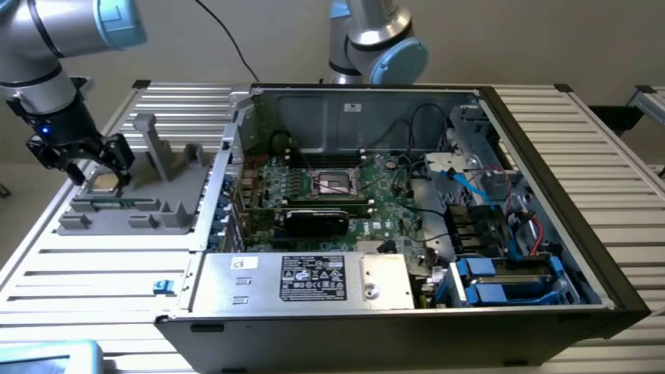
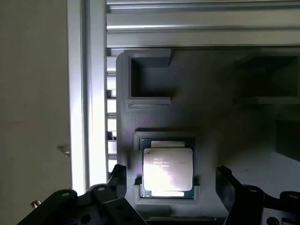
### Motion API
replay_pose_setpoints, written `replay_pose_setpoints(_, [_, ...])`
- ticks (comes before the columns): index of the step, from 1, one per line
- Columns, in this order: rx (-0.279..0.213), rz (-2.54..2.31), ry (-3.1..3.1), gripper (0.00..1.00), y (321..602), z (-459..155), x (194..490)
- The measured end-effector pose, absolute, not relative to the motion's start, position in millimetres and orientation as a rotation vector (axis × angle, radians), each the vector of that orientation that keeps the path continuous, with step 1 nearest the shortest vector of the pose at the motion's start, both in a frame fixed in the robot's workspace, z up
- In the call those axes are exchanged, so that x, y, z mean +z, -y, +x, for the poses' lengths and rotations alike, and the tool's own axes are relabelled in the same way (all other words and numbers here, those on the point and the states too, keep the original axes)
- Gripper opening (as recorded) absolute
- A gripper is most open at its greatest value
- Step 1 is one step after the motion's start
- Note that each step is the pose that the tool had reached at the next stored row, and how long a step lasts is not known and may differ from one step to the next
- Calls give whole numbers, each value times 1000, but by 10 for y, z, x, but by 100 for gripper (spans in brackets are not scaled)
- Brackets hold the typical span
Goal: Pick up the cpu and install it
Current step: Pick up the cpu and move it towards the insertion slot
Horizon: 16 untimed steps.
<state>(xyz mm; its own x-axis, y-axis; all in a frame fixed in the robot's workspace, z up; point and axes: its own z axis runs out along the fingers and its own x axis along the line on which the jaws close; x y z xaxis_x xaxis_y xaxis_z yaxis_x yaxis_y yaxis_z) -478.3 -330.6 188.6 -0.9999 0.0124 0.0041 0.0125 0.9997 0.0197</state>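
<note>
the claw (image 2: 171,173) is hovering, fingers (image 2: 227,186) spread apart, flanking the cpu (image 2: 167,169). the cpu is sitting in a grey tray (image 2: 225,117) on the bench (image 1: 104,269).

Shiny metal-topped cpu (image 2: 168,169) sits in a matt grey plastic tray (image 2: 225,136).

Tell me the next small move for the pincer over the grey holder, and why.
Probably lower the pincer straight down. Its jaws stand open, one on each side of the cpu, which lies flat in its pocket of the grey holder, and the pincer seems to hang above it, not touching.
</note>
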Motion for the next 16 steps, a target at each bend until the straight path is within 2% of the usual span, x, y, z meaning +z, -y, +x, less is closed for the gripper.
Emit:
replay_pose_setpoints(10, [-37,-19,3137,85,3277,-4783,1845])
replay_pose_setpoints(12, [-36,-19,3136,76,3270,-4783,1846])
replay_pose_setpoints(13, [-36,-19,3136,76,3269,-4783,1845])
replay_pose_setpoints(14, [-36,-19,3136,70,3267,-4784,1846])
replay_pose_setpoints(16, [-36,-19,3136,70,3264,-4785,1846])
